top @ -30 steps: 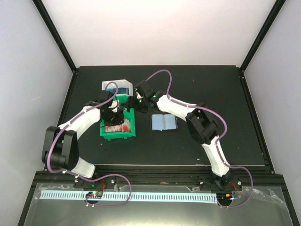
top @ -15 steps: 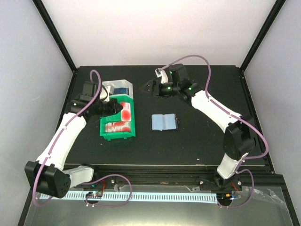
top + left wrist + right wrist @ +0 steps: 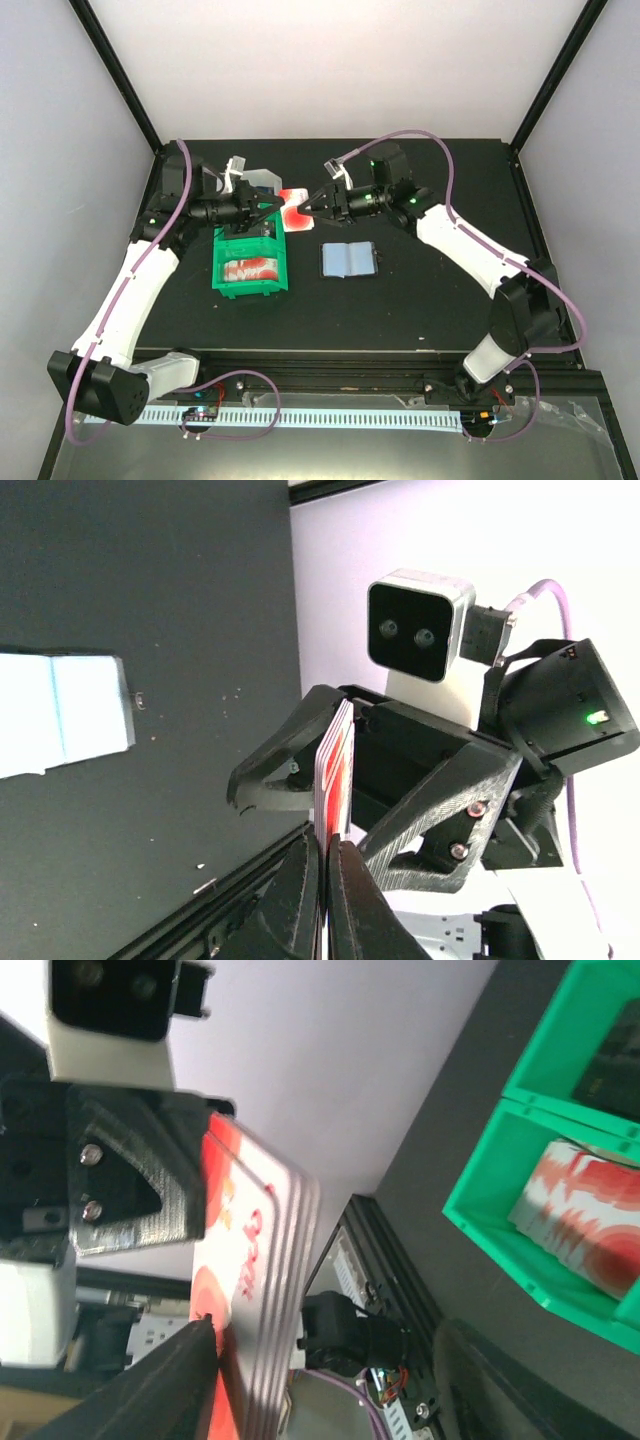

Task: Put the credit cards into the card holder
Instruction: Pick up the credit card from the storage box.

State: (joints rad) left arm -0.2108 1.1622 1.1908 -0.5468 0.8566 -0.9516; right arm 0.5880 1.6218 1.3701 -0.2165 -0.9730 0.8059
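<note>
Handover seems to be the reason for this pose: the left hand (image 3: pixel 268 205) is clenched on one end of a small stack of red-and-white cards (image 3: pixel 292 197), holding it edge-up in the air behind the card holder (image 3: pixel 349 260) and a little to its left. That leaves the free end offered to the right hand (image 3: pixel 312 203). The right hand faces it with its jaws spread on either side of the stack, not gripping, so the cards hang from the left hand alone. The card holder lies open on the surface (image 3: pixel 420 300), blue inside up, probably so that its pockets can be reached from above. Left of the card holder stands the green tray (image 3: pixel 250 270), with more red-and-white cards in it. Half a second earlier the two hands were well apart, the left over the tray and the right farther behind the card holder; they have since closed in nose to nose. The card holder has not moved.
</note>
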